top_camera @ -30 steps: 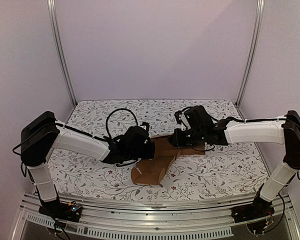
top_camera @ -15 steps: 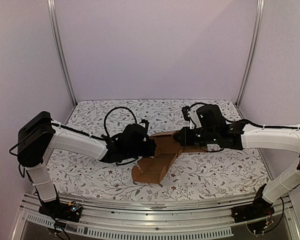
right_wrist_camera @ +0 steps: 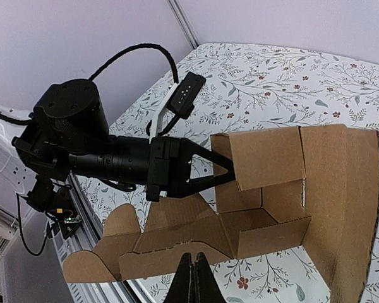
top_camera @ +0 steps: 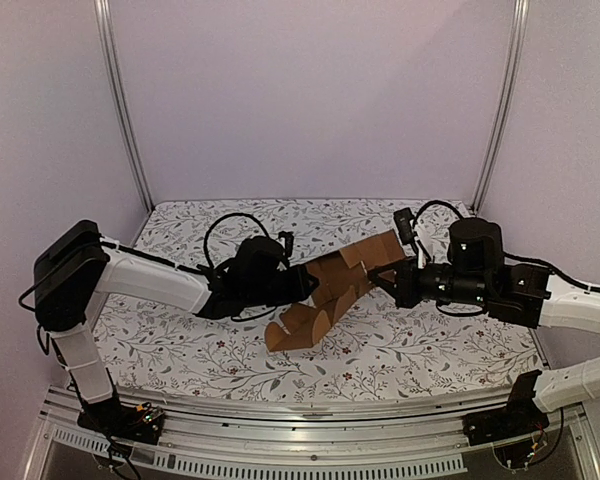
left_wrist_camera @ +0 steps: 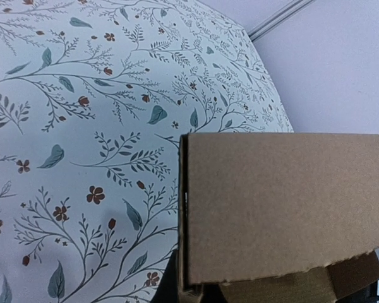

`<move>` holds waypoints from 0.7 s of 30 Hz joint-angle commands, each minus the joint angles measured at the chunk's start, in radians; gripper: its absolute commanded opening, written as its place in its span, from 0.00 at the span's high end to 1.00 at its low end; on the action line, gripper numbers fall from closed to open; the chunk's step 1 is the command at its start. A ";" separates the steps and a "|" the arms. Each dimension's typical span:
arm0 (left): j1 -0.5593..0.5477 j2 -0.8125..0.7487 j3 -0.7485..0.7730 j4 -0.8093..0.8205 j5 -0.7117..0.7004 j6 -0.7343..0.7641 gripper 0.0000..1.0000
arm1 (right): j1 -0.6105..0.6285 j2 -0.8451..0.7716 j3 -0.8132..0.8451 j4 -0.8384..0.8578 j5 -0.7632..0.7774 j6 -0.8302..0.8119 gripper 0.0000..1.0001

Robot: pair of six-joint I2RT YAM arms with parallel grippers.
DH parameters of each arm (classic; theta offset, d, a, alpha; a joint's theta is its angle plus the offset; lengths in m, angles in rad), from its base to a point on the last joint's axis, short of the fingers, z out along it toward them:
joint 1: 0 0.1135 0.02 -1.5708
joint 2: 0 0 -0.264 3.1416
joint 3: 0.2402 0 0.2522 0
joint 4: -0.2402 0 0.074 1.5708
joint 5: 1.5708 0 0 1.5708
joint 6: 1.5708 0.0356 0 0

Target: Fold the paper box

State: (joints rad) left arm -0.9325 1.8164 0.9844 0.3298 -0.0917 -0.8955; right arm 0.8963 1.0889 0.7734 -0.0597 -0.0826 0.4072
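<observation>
Box (top_camera: pixel 320 305) half-formed, held above bench (top_camera: pixel 160 345) centre. Left end effector (top_camera: pixel 305 285) clenched on flap; right end effector (top_camera: pixel 378 280) shut, holding nothing. Looks light, thin, creasable: grip beside scored folds.

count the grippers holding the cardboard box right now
1. The left gripper pinches a flap on the left side of the box. The right gripper is shut but empty. No other grippers are in view.

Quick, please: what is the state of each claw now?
Left claw: closed, pinching the paper box.
Right claw: closed, holding nothing.
</observation>
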 commanded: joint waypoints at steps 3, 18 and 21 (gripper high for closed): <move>0.017 -0.054 -0.028 0.071 0.067 -0.102 1.00 | 0.060 -0.060 -0.053 0.049 0.017 -0.079 1.00; 0.037 -0.040 -0.082 0.285 0.242 -0.327 1.00 | 0.094 -0.063 -0.057 0.191 0.213 -0.056 1.00; 0.034 -0.039 -0.081 0.296 0.259 -0.329 1.00 | 0.093 -0.048 -0.043 0.192 0.249 -0.050 1.00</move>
State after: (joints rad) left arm -0.9028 1.7741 0.9161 0.5594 0.1123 -1.1908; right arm 0.9825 1.0351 0.7029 0.1009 0.0883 0.3470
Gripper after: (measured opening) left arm 0.025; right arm 0.003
